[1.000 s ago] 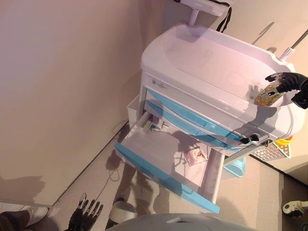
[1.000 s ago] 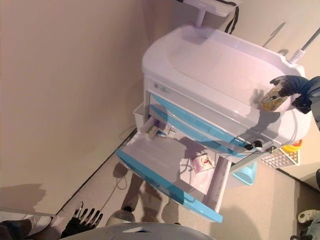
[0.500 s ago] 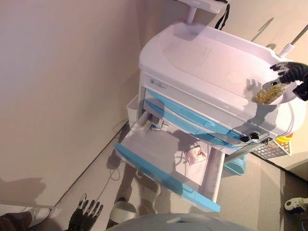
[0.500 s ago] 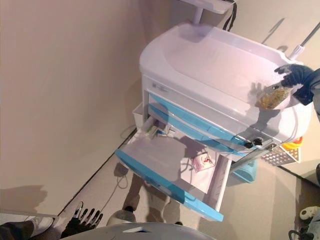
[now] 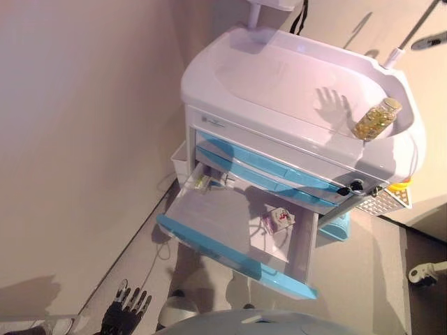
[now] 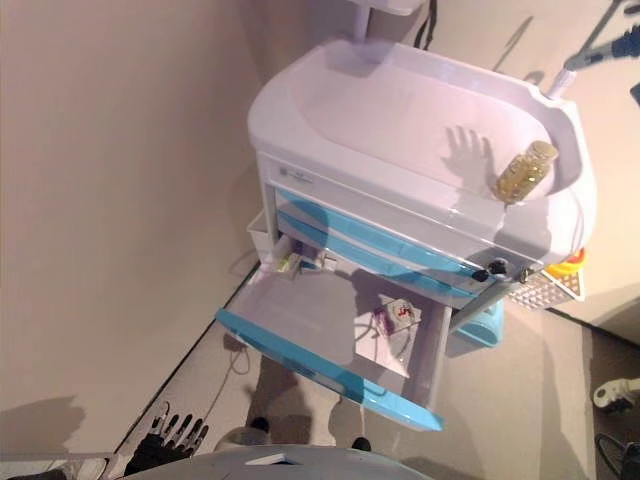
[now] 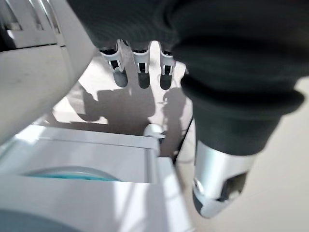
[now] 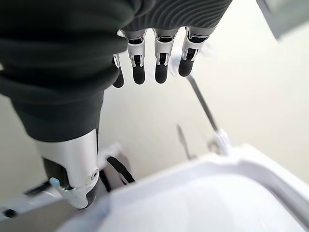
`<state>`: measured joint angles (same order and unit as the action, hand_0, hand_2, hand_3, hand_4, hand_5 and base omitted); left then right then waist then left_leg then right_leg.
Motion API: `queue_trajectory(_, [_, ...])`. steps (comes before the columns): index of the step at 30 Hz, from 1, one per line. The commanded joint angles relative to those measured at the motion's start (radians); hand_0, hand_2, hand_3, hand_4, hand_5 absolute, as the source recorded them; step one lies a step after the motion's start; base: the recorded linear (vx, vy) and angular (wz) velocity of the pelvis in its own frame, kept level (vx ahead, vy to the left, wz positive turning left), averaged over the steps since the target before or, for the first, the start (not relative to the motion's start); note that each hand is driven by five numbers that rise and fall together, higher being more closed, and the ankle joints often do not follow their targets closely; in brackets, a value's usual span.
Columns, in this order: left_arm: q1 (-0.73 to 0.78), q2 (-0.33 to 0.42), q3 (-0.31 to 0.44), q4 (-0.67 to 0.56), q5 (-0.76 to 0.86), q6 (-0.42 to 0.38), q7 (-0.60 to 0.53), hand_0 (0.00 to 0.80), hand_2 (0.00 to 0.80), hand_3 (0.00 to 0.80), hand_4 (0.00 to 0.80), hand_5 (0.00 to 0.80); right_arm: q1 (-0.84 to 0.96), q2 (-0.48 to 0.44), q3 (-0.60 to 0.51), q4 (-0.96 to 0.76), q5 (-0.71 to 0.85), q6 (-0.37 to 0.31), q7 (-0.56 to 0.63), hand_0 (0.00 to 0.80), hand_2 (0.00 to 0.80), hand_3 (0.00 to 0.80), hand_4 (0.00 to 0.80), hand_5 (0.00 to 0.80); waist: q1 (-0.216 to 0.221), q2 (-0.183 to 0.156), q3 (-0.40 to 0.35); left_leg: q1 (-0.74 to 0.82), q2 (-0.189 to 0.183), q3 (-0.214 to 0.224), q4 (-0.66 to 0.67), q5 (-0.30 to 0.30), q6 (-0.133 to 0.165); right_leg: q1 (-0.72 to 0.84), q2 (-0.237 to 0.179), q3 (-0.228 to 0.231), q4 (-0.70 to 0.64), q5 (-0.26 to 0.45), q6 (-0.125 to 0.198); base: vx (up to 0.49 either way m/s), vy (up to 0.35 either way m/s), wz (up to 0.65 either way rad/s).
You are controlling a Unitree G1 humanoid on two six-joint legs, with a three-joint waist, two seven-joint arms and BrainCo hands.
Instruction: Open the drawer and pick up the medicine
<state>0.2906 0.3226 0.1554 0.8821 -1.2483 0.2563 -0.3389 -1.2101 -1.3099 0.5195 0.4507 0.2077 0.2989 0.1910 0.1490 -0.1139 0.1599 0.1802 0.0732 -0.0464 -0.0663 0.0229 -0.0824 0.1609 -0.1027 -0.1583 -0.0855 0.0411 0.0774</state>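
A clear medicine bottle [image 5: 376,118] of yellow capsules stands upright on the white cart top [image 5: 279,77], near the right rim, with no hand on it. The cart's bottom drawer [image 5: 230,255] with the blue front stands pulled out. A small packet [image 5: 278,218] rests inside it, and small items [image 5: 209,183] sit at its back. My right hand [image 8: 154,58] hovers above the cart's rim with straight fingers, holding nothing. My left hand [image 5: 126,307] hangs low by the floor, fingers straight and empty.
A beige wall runs along the left. A white side bin [image 5: 180,159] hangs on the cart's left, and a white mesh basket [image 5: 383,201] with a yellow item hangs on its right. A thin pole [image 5: 394,56] rises behind the cart. A caster [image 5: 419,272] stands on the floor.
My right hand has let go of the bottle, which now stands on the cart top, and has drawn away to the upper right. The camera has shifted. The left hand has stayed put.
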Motion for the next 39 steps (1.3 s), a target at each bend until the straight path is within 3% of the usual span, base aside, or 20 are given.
queue_trajectory(1, [0.007, 0.032, -0.070, -0.046, 0.144, -0.059, -0.068, 0.000, 0.000, 0.000, 0.000, 0.000, -0.057, -0.081, 0.008, -0.122, 0.023, -0.018, -0.066, 0.000, 0.000, 0.000, 0.000, 0.000, 0.000, -0.012, -0.070, -0.084, -0.022, 0.002, 0.056, -0.028, 0.032, -0.042, -0.030, -0.030, 0.110, -0.031, 0.064, -0.069, 0.051, -0.26])
queue_trajectory(3, [0.009, 0.024, -0.092, -0.067, 0.210, -0.091, -0.081, 0.000, 0.000, 0.000, 0.000, 0.000, 0.041, -0.098, -0.094, -0.206, 0.039, -0.015, -0.083, 0.000, 0.000, 0.000, 0.000, 0.000, -0.023, -0.004, -0.075, -0.086, -0.022, 0.018, 0.058, -0.031, 0.033, -0.050, -0.031, -0.017, 0.111, -0.030, 0.065, -0.054, 0.043, -0.22])
queue_trajectory(7, [0.008, 0.015, -0.117, -0.090, 0.308, -0.142, -0.088, 0.000, 0.000, 0.000, 0.000, 0.000, 0.415, -0.107, -0.445, -0.356, 0.073, -0.037, -0.126, 0.000, 0.000, 0.000, 0.000, 0.000, -0.069, -0.001, -0.077, -0.086, -0.018, 0.050, 0.066, -0.041, 0.035, -0.064, -0.033, 0.009, 0.113, -0.028, 0.067, -0.057, 0.016, -0.17])
queue_trajectory(9, [0.009, 0.007, -0.124, -0.095, 0.370, -0.165, -0.081, 0.000, 0.000, 0.000, 0.000, 0.000, 0.669, -0.107, -0.679, -0.437, 0.095, -0.079, -0.149, 0.000, 0.000, 0.000, 0.000, 0.000, -0.109, 0.008, -0.081, -0.085, -0.016, 0.069, 0.068, -0.046, 0.036, -0.073, -0.033, 0.026, 0.114, -0.026, 0.069, -0.053, 0.004, -0.22])
queue_trajectory(13, [-0.016, 0.014, -0.145, -0.084, 0.508, -0.217, -0.069, 0.000, 0.000, 0.000, 0.000, 0.000, 1.127, 0.012, -1.056, -0.563, 0.143, -0.151, -0.124, 0.000, 0.000, 0.000, 0.000, 0.000, -0.166, 0.019, -0.079, -0.087, -0.009, 0.104, 0.072, -0.053, 0.030, -0.096, -0.037, 0.055, 0.123, -0.025, 0.077, -0.064, 0.004, -0.19])
queue_trajectory(15, [-0.029, 0.018, -0.162, -0.080, 0.567, -0.235, -0.071, 0.000, 0.000, 0.000, 0.000, 0.000, 1.290, 0.102, -1.142, -0.629, 0.155, -0.177, -0.074, 0.000, 0.000, 0.000, 0.000, 0.000, -0.192, 0.027, -0.073, -0.077, -0.008, 0.120, 0.073, -0.068, 0.030, -0.098, -0.037, 0.072, 0.124, -0.031, 0.081, -0.032, 0.002, -0.27])
queue_trajectory(19, [-0.047, 0.027, -0.199, -0.074, 0.670, -0.278, -0.054, 0.000, 0.000, 0.000, 0.000, 0.000, 1.471, 0.256, -1.179, -0.709, 0.221, -0.180, 0.042, 0.000, 0.000, 0.000, 0.000, 0.000, -0.241, 0.040, -0.069, -0.064, -0.005, 0.161, 0.074, -0.076, 0.031, -0.111, -0.037, 0.099, 0.128, -0.030, 0.084, -0.023, -0.007, -0.39])
queue_trajectory(23, [-0.089, 0.030, -0.248, -0.045, 0.771, -0.320, -0.056, 0.000, 0.000, 0.000, 0.000, 0.000, 1.488, 0.363, -1.097, -0.723, 0.274, -0.188, 0.126, 0.000, 0.000, 0.000, 0.000, 0.000, -0.278, 0.051, -0.063, -0.060, -0.004, 0.190, 0.084, -0.082, 0.031, -0.125, -0.037, 0.116, 0.136, -0.029, 0.085, -0.036, -0.015, -0.29])
queue_trajectory(28, [-0.143, 0.026, -0.315, -0.014, 0.804, -0.331, -0.078, 0.000, 0.000, 0.000, 0.000, 0.000, 1.474, 0.426, -1.003, -0.704, 0.265, -0.254, 0.177, 0.000, 0.000, 0.000, 0.000, 0.000, -0.312, 0.062, -0.055, -0.055, -0.004, 0.215, 0.090, -0.089, 0.034, -0.136, -0.036, 0.130, 0.139, -0.027, 0.087, -0.029, -0.007, -0.14])
queue_trajectory(32, [-0.172, 0.016, -0.347, -0.004, 0.814, -0.335, -0.079, 0.000, 0.000, 0.000, 0.000, 0.000, 1.462, 0.464, -0.956, -0.689, 0.353, -0.275, 0.236, 0.000, 0.000, 0.000, 0.000, 0.000, -0.328, 0.064, -0.047, -0.055, -0.004, 0.229, 0.097, -0.094, 0.035, -0.143, -0.038, 0.138, 0.142, -0.024, 0.091, -0.010, -0.008, -0.04])
queue_trajectory(36, [-0.221, 0.021, -0.383, 0.029, 0.905, -0.382, -0.043, 0.000, 0.000, 0.000, 0.000, 0.000, 1.463, 0.515, -0.880, -0.684, 0.475, -0.273, 0.393, 0.000, 0.000, 0.000, 0.000, 0.000, -0.348, 0.064, -0.038, -0.061, -0.003, 0.245, 0.108, -0.098, 0.036, -0.155, -0.035, 0.149, 0.144, -0.022, 0.096, -0.009, -0.011, -0.06])
queue_trajectory(39, [-0.277, 0.060, -0.431, 0.043, 1.063, -0.436, 0.032, 0.000, 0.000, 0.000, 0.000, 0.000, 1.471, 0.533, -0.799, -0.673, 0.504, -0.253, 0.541, 0.000, 0.000, 0.000, 0.000, 0.000, -0.369, 0.062, -0.021, -0.071, 0.001, 0.267, 0.133, -0.104, 0.038, -0.172, -0.034, 0.163, 0.149, -0.018, 0.102, -0.022, -0.007, -0.14])
